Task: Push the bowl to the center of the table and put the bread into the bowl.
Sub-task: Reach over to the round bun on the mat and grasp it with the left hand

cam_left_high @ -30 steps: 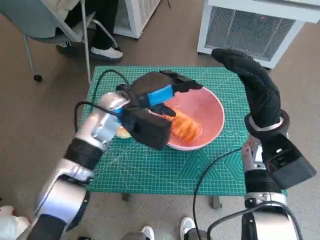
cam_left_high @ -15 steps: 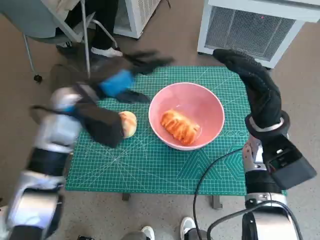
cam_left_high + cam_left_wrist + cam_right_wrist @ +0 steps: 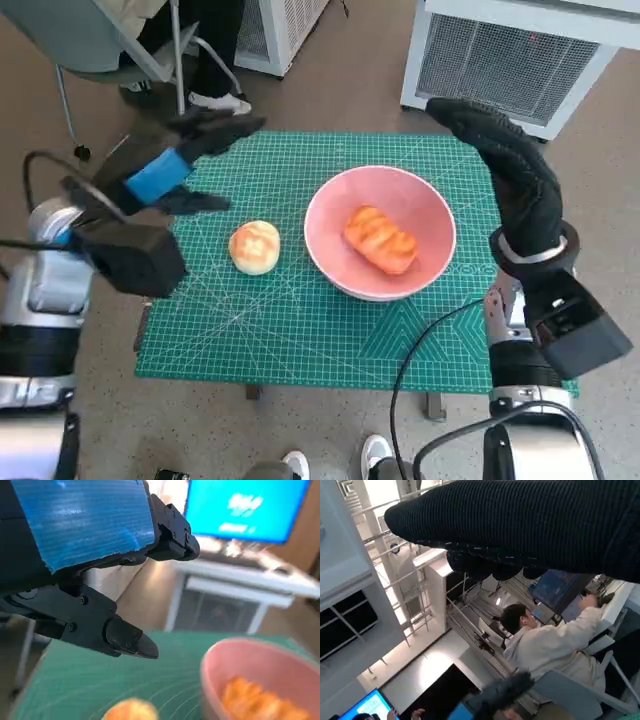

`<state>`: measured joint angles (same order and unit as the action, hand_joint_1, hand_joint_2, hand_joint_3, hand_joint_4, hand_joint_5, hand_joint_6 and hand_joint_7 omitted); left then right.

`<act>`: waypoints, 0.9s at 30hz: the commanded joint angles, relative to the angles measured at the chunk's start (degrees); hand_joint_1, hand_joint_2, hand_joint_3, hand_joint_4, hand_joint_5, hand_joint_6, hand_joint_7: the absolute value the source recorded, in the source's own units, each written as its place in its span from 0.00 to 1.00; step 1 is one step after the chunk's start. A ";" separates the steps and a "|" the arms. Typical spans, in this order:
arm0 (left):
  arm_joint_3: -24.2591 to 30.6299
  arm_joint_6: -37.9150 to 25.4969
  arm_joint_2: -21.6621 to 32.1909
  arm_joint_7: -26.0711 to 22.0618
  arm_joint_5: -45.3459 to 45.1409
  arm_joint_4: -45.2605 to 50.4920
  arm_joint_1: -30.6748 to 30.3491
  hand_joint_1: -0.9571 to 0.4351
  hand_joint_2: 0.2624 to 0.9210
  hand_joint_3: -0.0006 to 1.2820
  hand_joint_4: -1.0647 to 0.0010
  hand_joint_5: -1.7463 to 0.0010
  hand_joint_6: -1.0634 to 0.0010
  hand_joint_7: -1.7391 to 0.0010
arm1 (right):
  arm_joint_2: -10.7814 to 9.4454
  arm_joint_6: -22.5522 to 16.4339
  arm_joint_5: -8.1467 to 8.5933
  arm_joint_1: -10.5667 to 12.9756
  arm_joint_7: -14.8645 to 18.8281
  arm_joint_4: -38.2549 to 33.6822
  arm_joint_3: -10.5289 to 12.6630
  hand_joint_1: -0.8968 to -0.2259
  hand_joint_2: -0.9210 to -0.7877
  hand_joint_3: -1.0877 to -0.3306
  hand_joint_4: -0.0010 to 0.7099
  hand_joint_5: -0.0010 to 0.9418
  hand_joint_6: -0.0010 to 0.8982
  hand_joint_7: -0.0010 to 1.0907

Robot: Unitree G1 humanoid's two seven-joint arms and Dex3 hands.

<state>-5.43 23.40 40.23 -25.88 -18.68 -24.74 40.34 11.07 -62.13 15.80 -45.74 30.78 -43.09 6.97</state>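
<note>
A pink bowl [image 3: 425,205] stands right of the middle of the green mat, with an orange-brown bread [image 3: 381,239] lying inside it. A round pale bun [image 3: 254,246] sits on the mat just left of the bowl. My left hand [image 3: 180,160] hovers over the mat's far left corner, fingers spread and holding nothing. The left wrist view shows its fingers [image 3: 125,637] above the mat, with the bowl [image 3: 235,662], the bread [image 3: 257,705] and the bun [image 3: 131,711] blurred below. My gloved right hand [image 3: 505,160] is raised over the mat's right edge, empty.
The green cutting mat [image 3: 300,330] covers the small table. A white ventilated unit [image 3: 510,55] stands behind it, and a chair with a person's legs and shoes [image 3: 215,100] is at the far left. A seated person [image 3: 545,640] shows in the right wrist view.
My left hand has let go of the bread in the bowl and swung away to the left, uncovering the bun. The right hand has stayed still.
</note>
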 commanded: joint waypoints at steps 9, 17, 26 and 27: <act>-2.85 -1.89 -0.71 -3.93 0.23 -5.47 -1.43 0.56 0.86 0.00 0.67 1.00 0.58 1.00 | -0.45 0.02 0.61 -0.62 1.08 -2.38 -0.07 0.44 0.00 0.42 0.35 0.00 0.34 0.01; -6.32 -2.75 -3.16 -3.85 -1.83 -11.13 1.08 0.55 0.86 0.00 0.68 1.00 0.59 1.00 | -0.33 -0.11 0.87 -0.97 1.65 -2.71 -0.05 0.45 0.00 0.42 0.35 0.00 0.34 0.01; -10.39 -3.11 -6.45 -2.31 -5.91 -20.54 5.69 0.55 0.86 0.00 0.71 1.00 0.60 1.00 | -0.19 0.01 1.48 -0.79 2.43 -2.58 0.12 0.45 0.00 0.42 0.35 0.00 0.34 0.01; -10.86 -3.32 -7.02 -2.17 -6.26 -22.11 6.38 0.55 0.86 0.00 0.71 1.00 0.61 1.00 | -0.14 0.02 1.64 -0.74 2.58 -2.49 0.12 0.45 0.00 0.42 0.35 0.00 0.34 0.01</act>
<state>-15.14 20.54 34.38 -28.89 -23.70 -43.52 43.92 10.80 -62.39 16.78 -46.87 32.44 -45.10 6.93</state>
